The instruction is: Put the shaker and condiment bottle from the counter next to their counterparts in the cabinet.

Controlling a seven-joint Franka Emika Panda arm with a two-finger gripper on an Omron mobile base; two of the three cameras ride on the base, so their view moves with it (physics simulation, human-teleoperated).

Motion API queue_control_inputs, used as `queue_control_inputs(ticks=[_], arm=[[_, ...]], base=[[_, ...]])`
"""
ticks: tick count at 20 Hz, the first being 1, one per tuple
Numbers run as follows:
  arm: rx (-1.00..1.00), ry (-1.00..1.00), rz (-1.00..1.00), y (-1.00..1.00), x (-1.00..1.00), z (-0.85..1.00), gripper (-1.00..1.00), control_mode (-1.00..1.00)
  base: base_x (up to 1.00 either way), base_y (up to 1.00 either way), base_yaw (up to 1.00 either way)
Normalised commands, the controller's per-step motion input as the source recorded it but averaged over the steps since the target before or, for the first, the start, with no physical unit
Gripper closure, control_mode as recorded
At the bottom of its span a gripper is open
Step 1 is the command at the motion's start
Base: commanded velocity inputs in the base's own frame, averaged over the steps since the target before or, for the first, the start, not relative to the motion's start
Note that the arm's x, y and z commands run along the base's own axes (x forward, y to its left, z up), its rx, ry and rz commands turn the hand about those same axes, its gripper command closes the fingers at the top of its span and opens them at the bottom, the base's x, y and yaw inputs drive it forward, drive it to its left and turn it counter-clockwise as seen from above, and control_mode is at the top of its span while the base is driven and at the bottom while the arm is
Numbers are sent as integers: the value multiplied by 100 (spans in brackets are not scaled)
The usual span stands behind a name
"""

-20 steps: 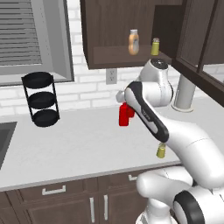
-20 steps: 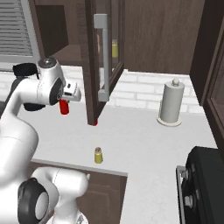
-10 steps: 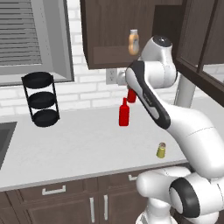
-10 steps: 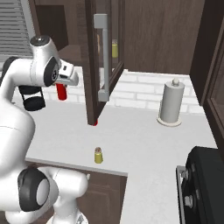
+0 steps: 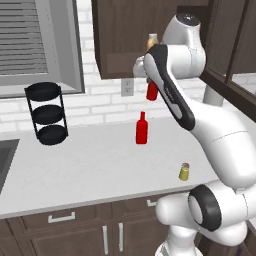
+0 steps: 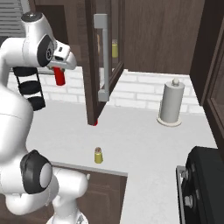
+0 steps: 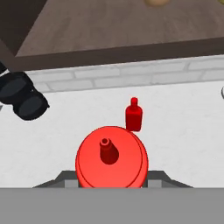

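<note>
Lift of condiment bottle [image 5: 152, 92] well under way: over last sec raised from counter [image 5: 90, 160] level to just under btm edge of cabinet [image 5: 120, 40]. Held upright in pincer [image 5: 149, 81], jaws clamped on its body, nozzle cap pointing up at hand cam [image 7: 111, 156]. No slip or tilt seen.

Straight below pincer, left standing on counter: taller red bottle [image 5: 142, 129], not part of job. Well below and off to robot's right, near counter front edge: shaker [image 5: 184, 171], untouched, upright.

Above pincer & slightly further back, on cabinet floor: tan-orange bottle [image 5: 152, 39], half hidden by arm; same tan shape at top edge of hand cam [image 7: 157, 2]. Further right on that level, seen through glass door [image 6: 103, 57]: yellow-green shaker [image 6: 114, 48]. Door swung open.

Meaning for task: pickup of 1st item done, carry half done. Bottle base not yet above cabinet floor, so more height needed, then fwd push in beside tan-orange bottle. Probable risks: clipping btm lip of cabinet w/ bottle base, or nudging tan-orange bottle on way in. Release only w/ base flat on cabinet floor. After that, back down for shaker, to go next to its yellow-green twin.

Elsewhere, far from pincer: black three-tier rack [image 5: 46, 114] low to left, paper towel roll [image 6: 169, 105] low to right. Neither in path.
</note>
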Motion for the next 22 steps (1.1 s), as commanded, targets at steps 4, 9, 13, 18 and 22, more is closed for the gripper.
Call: queue_control_inputs(ticks=[4,9,13,18,22], arm=[[0,-6,-4,0,0,50,100,-100],[0,-4,-2,-2,0,46,100,-100],[0,-5,-1,0,0,14,100,-100],[0,-5,-1,-7,2,7,100,-100],[0,-5,0,-12,9,5,100,-100]], base=[[0,0,0],[0,0,0],[0,0,0],[0,0,0],[0,0,0]])
